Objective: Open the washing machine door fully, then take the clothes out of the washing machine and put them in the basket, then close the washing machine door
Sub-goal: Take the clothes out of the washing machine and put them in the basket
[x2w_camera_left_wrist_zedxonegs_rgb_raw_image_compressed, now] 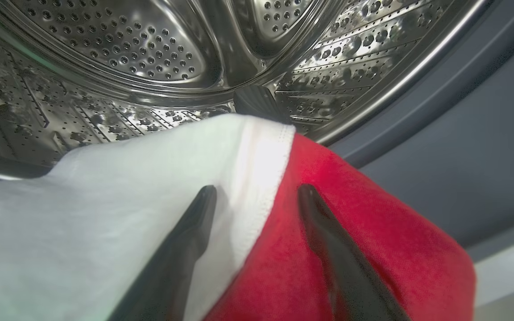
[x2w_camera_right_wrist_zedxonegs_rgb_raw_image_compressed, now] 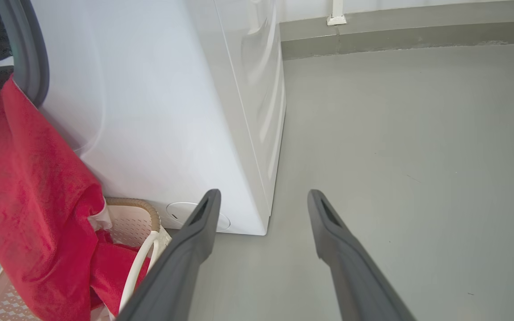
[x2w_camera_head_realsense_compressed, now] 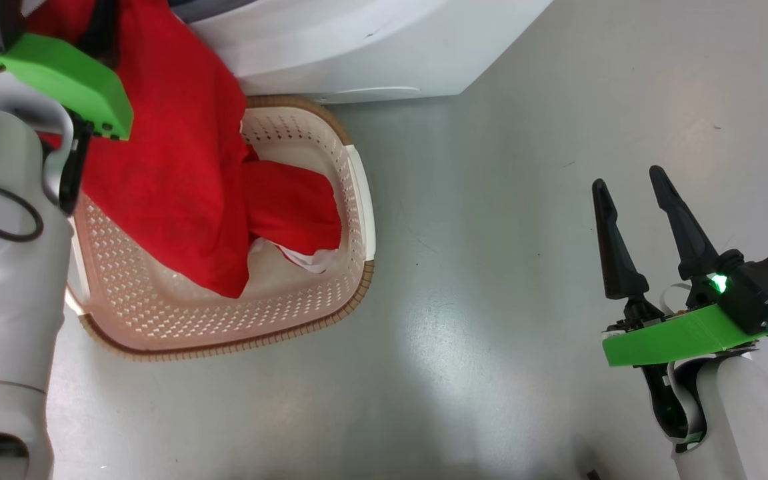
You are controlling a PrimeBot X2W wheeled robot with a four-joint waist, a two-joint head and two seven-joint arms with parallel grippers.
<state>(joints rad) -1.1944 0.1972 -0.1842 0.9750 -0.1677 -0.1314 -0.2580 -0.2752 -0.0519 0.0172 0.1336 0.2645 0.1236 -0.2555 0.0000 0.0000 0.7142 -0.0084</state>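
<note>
Obs. Left gripper (x2w_camera_left_wrist_zedxonegs_rgb_raw_image_compressed: 257,189) sits at the mouth of the perforated steel drum (x2w_camera_left_wrist_zedxonegs_rgb_raw_image_compressed: 127,44) of the large white front-loading washing machine (x2w_camera_head_realsense_compressed: 357,47). Its jaws stand wide apart and nothing is pinched between them. One finger lies over the white lining (x2w_camera_left_wrist_zedxonegs_rgb_raw_image_compressed: 127,187) and the other over the red face of the red garment with white trim (x2w_camera_left_wrist_zedxonegs_rgb_raw_image_compressed: 350,200). Whether the fingers press the cloth cannot be told.

Garment position: draped over the grey rubber gasket (x2w_camera_left_wrist_zedxonegs_rgb_raw_image_compressed: 440,133), upper end directly under and ahead of the left jaws. In the head view it hangs down the machine front into the cream-white perforated plastic basket with brown woven-look rim (x2w_camera_head_realsense_compressed: 357,200). Long axis therefore runs drum lip to basket, roughly vertical. A red bundle with white edging (x2w_camera_head_realsense_compressed: 291,207) lies inside the basket; same piece or a second one, cannot tell.

Right gripper (x2w_camera_head_realsense_compressed: 627,179): jaws fully spread, empty, over the grey floor (x2w_camera_head_realsense_compressed: 491,267), well apart from the basket.

Judgement: left arm is clearly nearer. The seam between white and red runs between its fingers, so closing there should gather the fold.
</note>
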